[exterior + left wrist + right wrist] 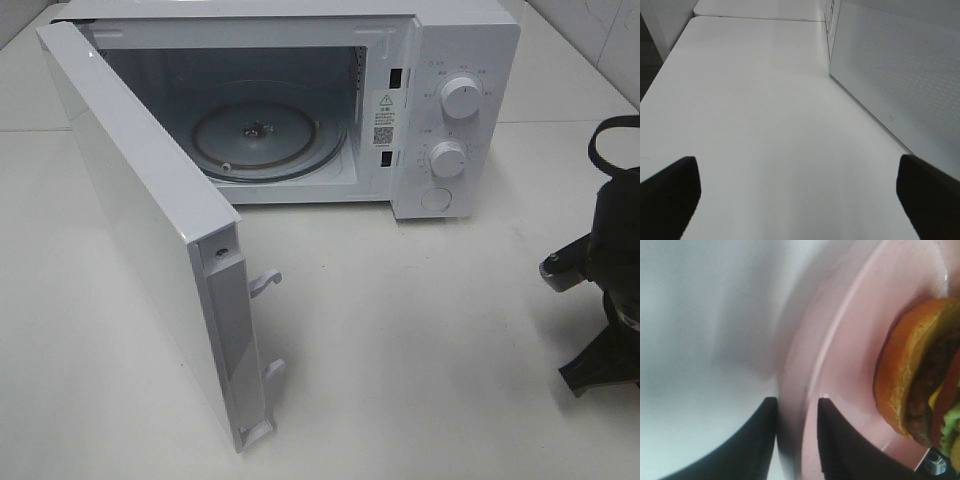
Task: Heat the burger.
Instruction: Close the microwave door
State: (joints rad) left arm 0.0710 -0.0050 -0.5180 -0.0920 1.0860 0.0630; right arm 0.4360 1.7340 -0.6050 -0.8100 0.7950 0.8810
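Nearest to us in the high view, the microwave door (150, 240) swings wide open toward the near left, its latch hooks pointing right. Behind it we see the white microwave (440, 110) at the far side of the white table (400, 340), its cavity open with the glass turntable (268, 140) bare inside. Two round knobs (460, 97) sit on its right panel.

At the right edge we see only part of the dark right arm (605, 270). Its wrist camera shows the right gripper (796, 440) with one dark finger on each side of the pink plate (850, 340) rim; we cannot tell whether they press on it. The burger (920, 385) sits on that plate, golden bun, dark patty and green lettuce showing, just beside the gripper.

Our left gripper (800, 200) is spread wide and holds nothing, hovering over bare table beside the door's outer face
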